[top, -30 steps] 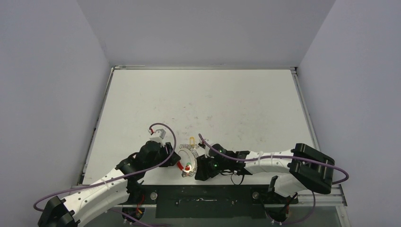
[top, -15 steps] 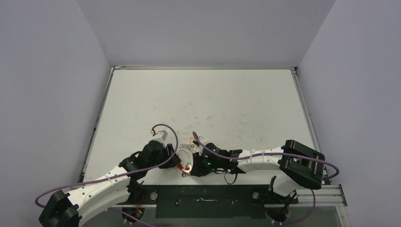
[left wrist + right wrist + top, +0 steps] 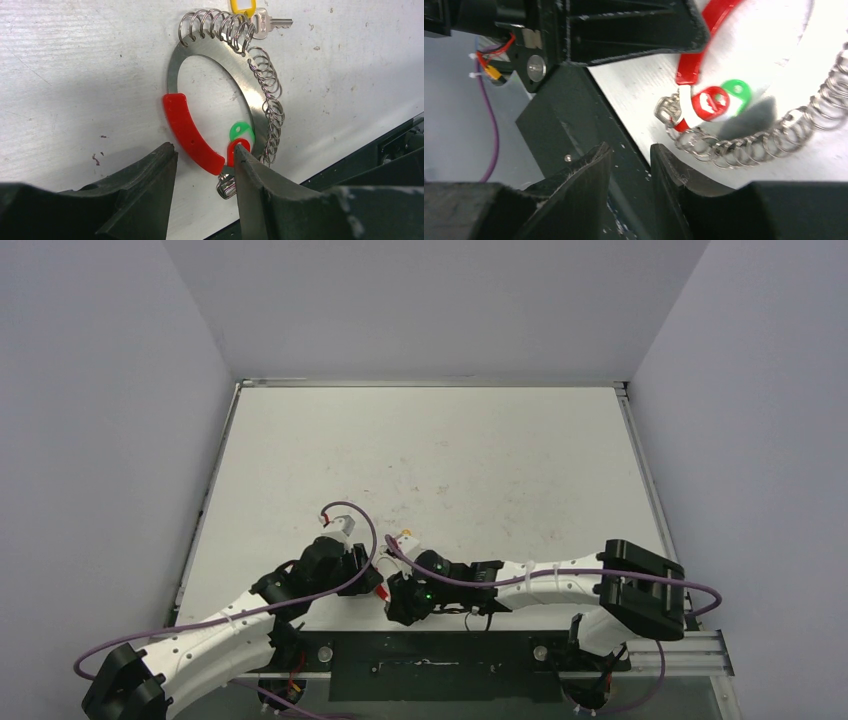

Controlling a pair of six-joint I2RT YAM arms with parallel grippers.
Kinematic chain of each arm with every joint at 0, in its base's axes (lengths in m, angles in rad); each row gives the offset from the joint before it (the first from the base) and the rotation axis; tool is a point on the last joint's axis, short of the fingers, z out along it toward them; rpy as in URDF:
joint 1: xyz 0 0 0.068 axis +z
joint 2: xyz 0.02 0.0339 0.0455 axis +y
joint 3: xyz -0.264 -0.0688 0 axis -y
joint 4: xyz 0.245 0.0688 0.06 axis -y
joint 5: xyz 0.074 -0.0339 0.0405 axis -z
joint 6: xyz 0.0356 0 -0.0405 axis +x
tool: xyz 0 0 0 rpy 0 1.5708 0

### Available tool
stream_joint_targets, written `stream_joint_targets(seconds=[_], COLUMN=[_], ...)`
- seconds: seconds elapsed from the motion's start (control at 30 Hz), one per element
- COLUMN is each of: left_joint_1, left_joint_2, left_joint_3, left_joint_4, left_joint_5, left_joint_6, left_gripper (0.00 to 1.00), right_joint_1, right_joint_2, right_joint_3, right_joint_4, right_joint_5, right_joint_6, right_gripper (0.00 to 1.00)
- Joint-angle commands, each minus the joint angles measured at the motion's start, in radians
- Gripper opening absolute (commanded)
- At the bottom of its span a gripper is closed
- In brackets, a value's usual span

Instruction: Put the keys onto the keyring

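Note:
The keyring [image 3: 220,55] lies flat on the table, a silver band with a red plastic piece [image 3: 187,127] and several small wire loops [image 3: 270,95] strung on its rim. Keys with a green tag [image 3: 242,132] and a red tag [image 3: 239,147] lie at its near side, and a yellow-tagged key [image 3: 272,22] at its far side. My left gripper [image 3: 205,148] is open, straddling the end of the red piece, one fingertip against the red tag. My right gripper [image 3: 630,146] is open and empty over the table's near edge, just short of the red tag [image 3: 710,103] and green tag [image 3: 738,92].
A black strip [image 3: 430,645] runs along the table's near edge, right below both grippers. In the top view the two wrists nearly meet over the ring, with only the yellow tag [image 3: 405,537] showing beyond them. The white tabletop [image 3: 430,460] stretches behind.
My right arm has swung left and slightly nearer, so its gripper now covers most of the ring in the top view. The left arm has barely moved.

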Motion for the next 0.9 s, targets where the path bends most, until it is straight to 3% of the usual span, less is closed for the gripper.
stream_joint_targets(seconds=[0.0, 0.2, 0.47, 0.87], left_joint_1=[0.003, 0.003, 0.004, 0.003], left_joint_2=[-0.020, -0.025, -0.028, -0.030], left_joint_3=[0.014, 0.015, 0.019, 0.027], left_joint_4=[0.032, 0.035, 0.050, 0.047], left_joint_5=[0.008, 0.007, 0.007, 0.013], left_joint_6=[0.000, 0.011, 0.031, 0.045], left_gripper=[0.44, 0.44, 0.44, 0.44], right_joint_1=[-0.001, 0.003, 0.092, 0.276], right_joint_2=[-0.122, -0.220, -0.281, -0.071], right_joint_3=[-0.019, -0.109, -0.214, -0.194], right_joint_4=[-0.073, -0.106, 0.040, 0.109], right_joint_5=[0.140, 0.254, 0.317, 0.739], right_joint_6=[-0.112, -0.314, -0.538, -0.631], right_gripper=[0.34, 0.33, 0.38, 0.47])
